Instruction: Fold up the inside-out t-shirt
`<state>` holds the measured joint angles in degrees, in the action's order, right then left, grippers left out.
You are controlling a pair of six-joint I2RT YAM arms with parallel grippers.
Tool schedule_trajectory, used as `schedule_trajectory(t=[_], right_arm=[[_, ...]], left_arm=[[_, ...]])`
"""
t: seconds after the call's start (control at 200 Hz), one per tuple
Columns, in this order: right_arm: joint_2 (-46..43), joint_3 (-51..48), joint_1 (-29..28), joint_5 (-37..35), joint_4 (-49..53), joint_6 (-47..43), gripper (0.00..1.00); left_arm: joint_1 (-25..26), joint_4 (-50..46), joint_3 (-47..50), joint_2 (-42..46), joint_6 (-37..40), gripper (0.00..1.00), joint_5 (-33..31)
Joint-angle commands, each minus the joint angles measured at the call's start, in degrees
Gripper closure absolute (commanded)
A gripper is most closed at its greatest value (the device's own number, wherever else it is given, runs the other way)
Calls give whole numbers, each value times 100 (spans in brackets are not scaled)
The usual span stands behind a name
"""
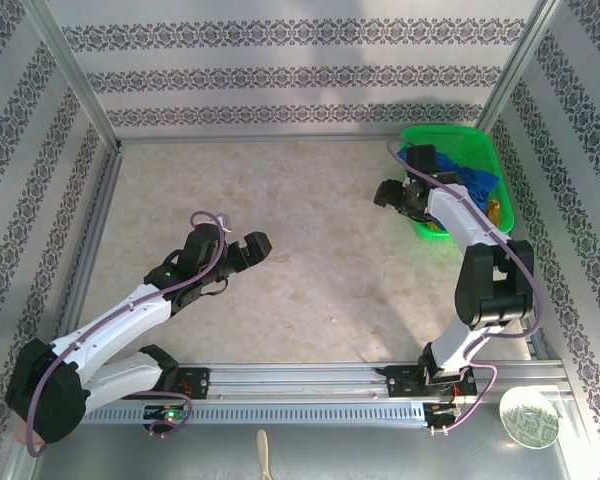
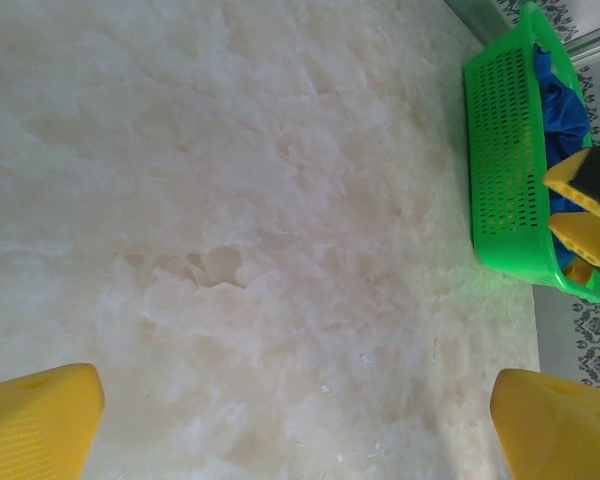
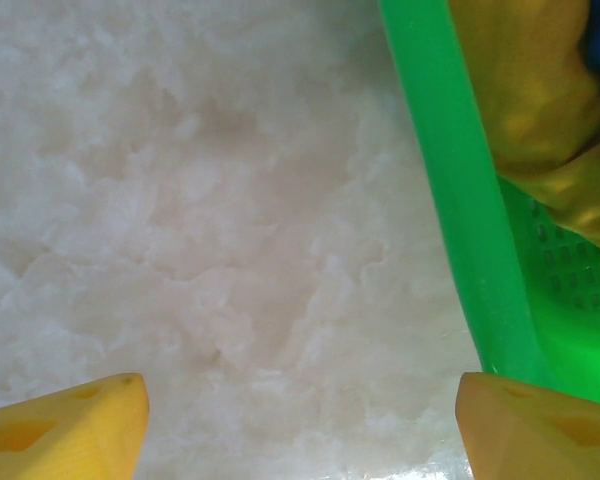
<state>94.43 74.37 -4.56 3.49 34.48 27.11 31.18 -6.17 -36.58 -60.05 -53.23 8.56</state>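
Note:
The inside-out t-shirt (image 1: 475,178) is a crumpled royal-blue heap inside the green basket (image 1: 445,130) at the table's far right. In the left wrist view the t-shirt (image 2: 562,110) shows over the basket's wall (image 2: 500,170). My right gripper (image 1: 398,197) hovers open just outside the basket's near-left corner. In its own view the right gripper (image 3: 300,400) has bare table between its fingers and the basket rim (image 3: 460,200) beside its right finger. My left gripper (image 1: 232,232) stands open over the middle-left of the table, and in its own view (image 2: 298,400) it holds nothing.
A mustard yellow-orange garment (image 3: 530,100) lies in the basket beside the blue cloth, also seen at the basket's near end (image 1: 492,208). Patterned walls close the table on three sides. A metal rail (image 1: 310,378) carries both arm bases at the near edge.

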Motion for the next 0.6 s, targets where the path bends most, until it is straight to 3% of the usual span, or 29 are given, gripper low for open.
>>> schedule_trajectory(t=[0.0, 0.305, 0.515, 0.595], right_arm=[[-789, 179, 147, -172, -30, 124, 18], [94, 773, 1077, -1552, 340, 660, 11], [1167, 1519, 1394, -1640, 567, 825, 11], [1631, 1959, 1427, -1573, 763, 762, 15]], left_arm=[[77, -131, -156, -18, -1, 1, -83], [99, 55, -328, -340, 234, 1, 176], [101, -31, -340, -265, 467, 1, 352], [99, 64, -237, -237, 436, 1, 392]])
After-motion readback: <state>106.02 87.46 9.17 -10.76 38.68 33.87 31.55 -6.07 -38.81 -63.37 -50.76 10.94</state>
